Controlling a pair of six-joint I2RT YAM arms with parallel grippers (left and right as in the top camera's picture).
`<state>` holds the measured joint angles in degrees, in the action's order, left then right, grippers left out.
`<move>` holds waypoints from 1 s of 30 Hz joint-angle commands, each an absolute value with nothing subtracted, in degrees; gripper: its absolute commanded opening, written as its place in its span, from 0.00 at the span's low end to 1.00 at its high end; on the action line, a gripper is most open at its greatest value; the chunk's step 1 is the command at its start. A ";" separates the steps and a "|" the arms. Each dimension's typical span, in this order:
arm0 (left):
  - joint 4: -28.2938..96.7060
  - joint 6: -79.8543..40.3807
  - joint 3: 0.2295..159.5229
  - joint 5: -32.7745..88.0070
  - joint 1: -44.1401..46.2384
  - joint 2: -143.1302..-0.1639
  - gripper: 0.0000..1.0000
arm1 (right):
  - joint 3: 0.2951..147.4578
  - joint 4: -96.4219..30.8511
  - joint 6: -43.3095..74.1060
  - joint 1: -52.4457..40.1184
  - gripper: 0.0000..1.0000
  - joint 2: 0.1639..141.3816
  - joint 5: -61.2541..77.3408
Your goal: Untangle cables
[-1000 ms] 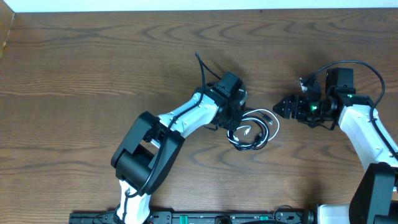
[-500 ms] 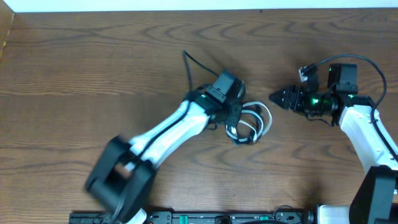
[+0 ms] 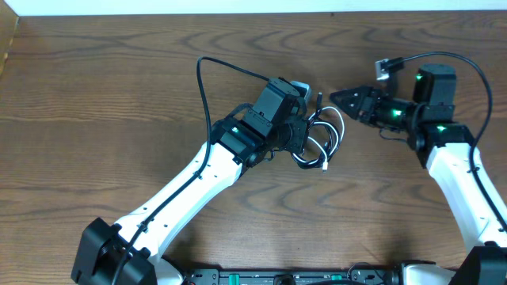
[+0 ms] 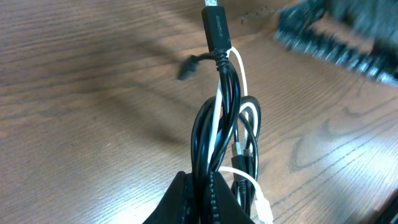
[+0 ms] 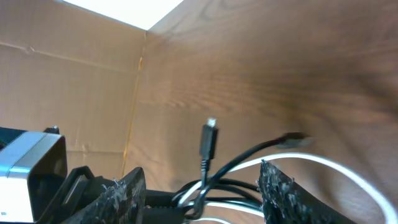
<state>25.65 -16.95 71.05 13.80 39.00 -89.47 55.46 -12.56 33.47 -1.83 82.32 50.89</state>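
The black and white cables hang as one tangled bundle, lifted off the table. My left gripper is shut on the bundle; in the left wrist view the jaws pinch the black cable and white cable, with a black plug sticking up. My right gripper is open, its tips just right of the bundle. In the right wrist view its fingers straddle the cable loops, not closed on them.
The wooden table lies under everything. A cardboard wall shows at the left table edge in the right wrist view. A thick black arm wire loops above my left arm.
My left gripper lifted the bundle and carried it up and slightly right as the arm stretched out. My right gripper moved left and up toward the bundle.
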 commanded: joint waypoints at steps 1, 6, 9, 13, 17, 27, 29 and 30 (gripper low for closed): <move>25.34 -18.39 71.37 14.33 38.81 -89.65 0.08 | 56.58 -13.54 36.67 -5.82 0.55 81.65 47.88; 25.36 -18.39 71.37 14.33 38.81 -89.62 0.07 | 56.53 -18.04 40.21 -10.52 0.54 82.02 34.52; 25.39 -19.16 71.37 14.35 38.81 -89.62 0.07 | 56.51 -18.04 40.69 -11.70 0.54 83.20 31.38; 25.36 -19.64 71.37 14.52 38.81 -89.62 0.07 | 56.51 -14.26 41.78 -12.84 0.47 86.48 31.66; 25.39 -19.64 71.37 14.52 38.81 -89.62 0.07 | 56.51 -11.00 42.24 -14.55 0.34 89.01 31.66; 25.08 -19.64 71.37 12.34 36.62 -89.62 0.07 | 56.53 -18.65 39.53 -9.96 0.01 85.52 30.15; 24.62 -19.64 71.37 12.34 35.18 -89.62 0.07 | 56.53 -21.93 37.95 -8.93 0.01 83.05 30.15; 24.23 -19.73 71.37 12.34 34.41 -89.62 0.07 | 56.53 -23.46 37.43 -8.67 0.01 81.91 30.13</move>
